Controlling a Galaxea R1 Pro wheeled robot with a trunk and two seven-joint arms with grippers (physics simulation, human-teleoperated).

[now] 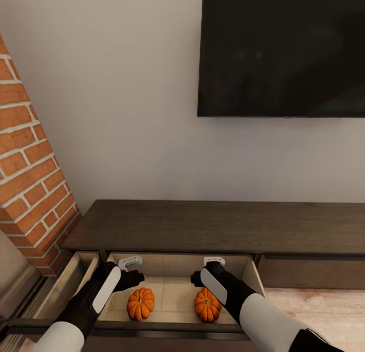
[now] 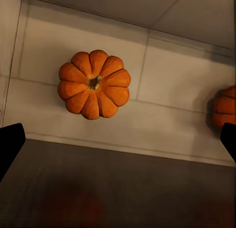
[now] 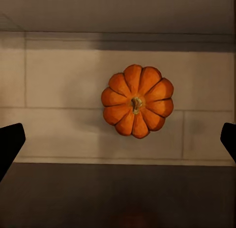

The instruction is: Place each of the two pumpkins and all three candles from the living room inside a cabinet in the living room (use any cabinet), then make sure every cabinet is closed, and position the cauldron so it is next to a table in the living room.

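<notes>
**Both pumpkins in the drawer, candles and cauldron still to do**

The long dark cabinet (image 1: 213,225) runs along the wall under a black TV (image 1: 281,50), with a brick column (image 1: 30,180) at its left end. Its second drawer (image 1: 243,273) from that end stands pulled out, pale inside, and holds 2 things: the left pumpkin (image 1: 140,304) and the right pumpkin (image 1: 207,305), both upright on the drawer floor near its front edge, well apart from each other and touching no wall.

The left tool (image 1: 131,263) and right tool (image 1: 214,261) hang above the drawer, each over its own pumpkin, fingers spread wide and holding nothing.

By my reading, the pumpkin part is done. Left to do: 3 candles into a cabinet, this drawer pushed shut, and the cauldron set beside the table.
</notes>
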